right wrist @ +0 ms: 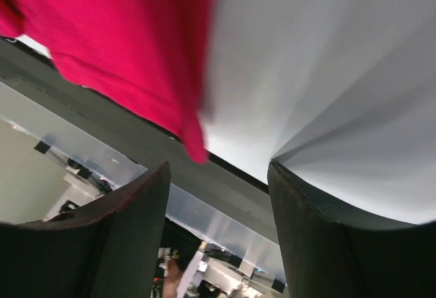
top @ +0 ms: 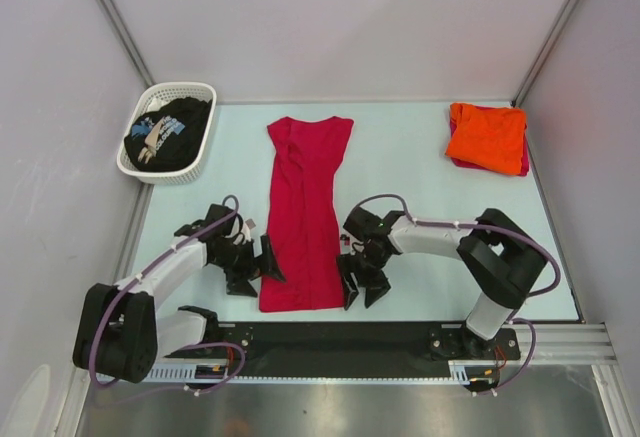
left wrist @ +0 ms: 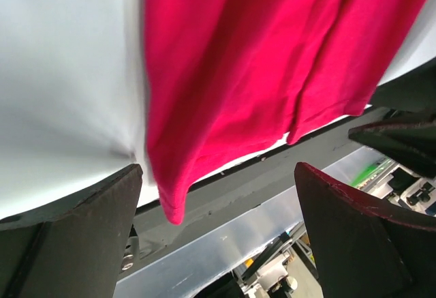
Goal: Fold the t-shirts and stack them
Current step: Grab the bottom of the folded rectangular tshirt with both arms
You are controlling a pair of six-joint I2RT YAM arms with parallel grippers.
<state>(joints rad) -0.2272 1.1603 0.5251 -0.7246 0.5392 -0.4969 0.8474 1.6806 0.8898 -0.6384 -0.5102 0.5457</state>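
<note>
A crimson-red t-shirt (top: 305, 207) lies flat as a long narrow strip down the middle of the table, its hem at the near edge. My left gripper (top: 258, 272) stands open at the hem's near-left corner (left wrist: 174, 209), with its fingers (left wrist: 218, 175) astride the shirt's left edge. My right gripper (top: 362, 292) is at the near-right corner (right wrist: 197, 151), jaws apart (right wrist: 218, 168) and nothing between them; the red cloth (right wrist: 122, 32) lies just ahead of the gap. An orange t-shirt (top: 488, 135) lies folded at the back right. A black t-shirt with pale print (top: 170, 132) is bunched in the basket.
The white lattice basket (top: 165, 175) stands at the back left corner. A strip of red-pink cloth (top: 522, 162) shows under the orange shirt. The black rail (top: 340, 335) of the arm bases runs along the table's near edge, close to the shirt's hem.
</note>
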